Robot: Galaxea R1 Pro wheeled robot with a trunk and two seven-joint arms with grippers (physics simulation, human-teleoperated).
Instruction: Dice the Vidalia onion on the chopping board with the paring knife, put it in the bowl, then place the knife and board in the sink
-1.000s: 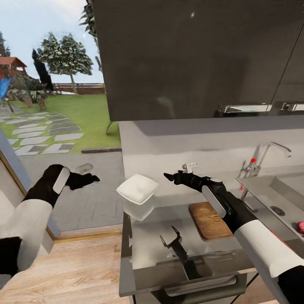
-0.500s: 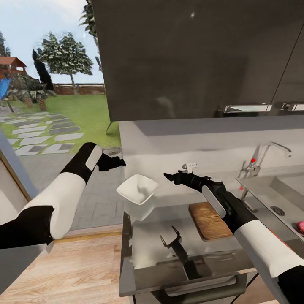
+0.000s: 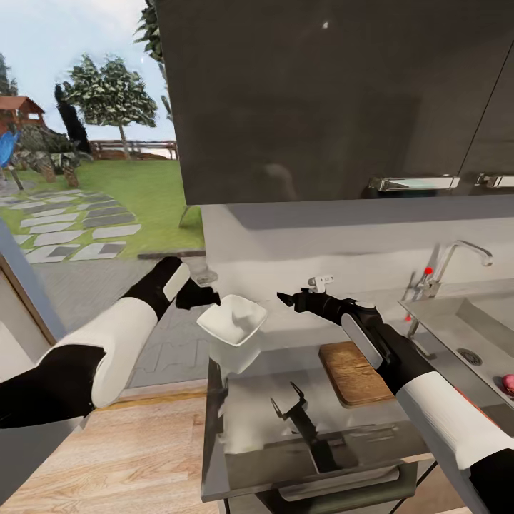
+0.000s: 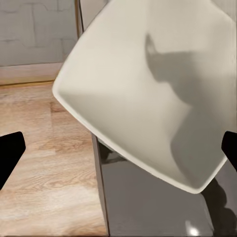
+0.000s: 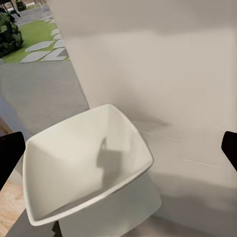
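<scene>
The white squarish bowl (image 3: pixel 232 319) sits at the far left corner of the glossy grey countertop (image 3: pixel 285 435). My left gripper (image 3: pixel 207 295) hovers just off the bowl's left rim; its dark fingertips (image 4: pixel 10 158) stand wide apart, open and empty, above the bowl (image 4: pixel 148 98). My right gripper (image 3: pixel 289 300) hangs open to the right of the bowl (image 5: pixel 89 168), with its fingertips (image 5: pixel 10 153) spread. The brown chopping board (image 3: pixel 353 371) lies under my right forearm. The pink-red onion (image 3: pixel 508 384) rests in the steel sink (image 3: pixel 457 321) at the right edge. The paring knife is hidden.
A chrome tap (image 3: pixel 457 257) with a red-tipped lever rises behind the sink. Black upper cabinets (image 3: pixel 335 100) hang close overhead. The countertop ends at the left beside the bowl, with wood floor (image 3: pixel 107 457) and a glass door to a patio beyond.
My left arm has swung rightward from over the patio side up to the bowl's left rim. The right arm and the bowl have stayed put.
</scene>
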